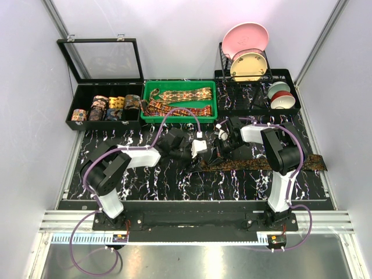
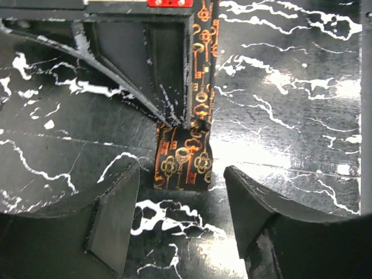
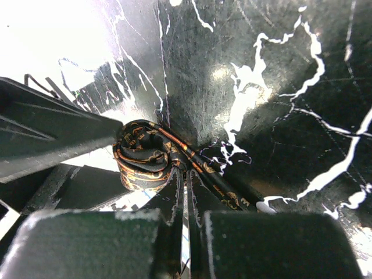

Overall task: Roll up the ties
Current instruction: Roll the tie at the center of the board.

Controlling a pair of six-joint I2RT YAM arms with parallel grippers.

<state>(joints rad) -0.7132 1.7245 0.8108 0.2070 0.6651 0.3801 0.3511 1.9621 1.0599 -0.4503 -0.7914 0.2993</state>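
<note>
While the right gripper (image 3: 185, 177) is clamping the likely limp, slippery tie (image 2: 203, 70), the left gripper (image 2: 181, 168) is gaping around its graspable end.

No word, number or brand can be read in any of the views. A small red tag (image 2: 170, 2) at the top edge of the left wrist view carries white marks too small and cropped to make out, and the little orange stickers (image 1: 121, 236) on the mounts at the arm bases in the top view are too small to read. The only sign-like marks are the gold and orange key shapes printed on the dark tie (image 2: 183, 160), which are ornament and not lettering.
</note>
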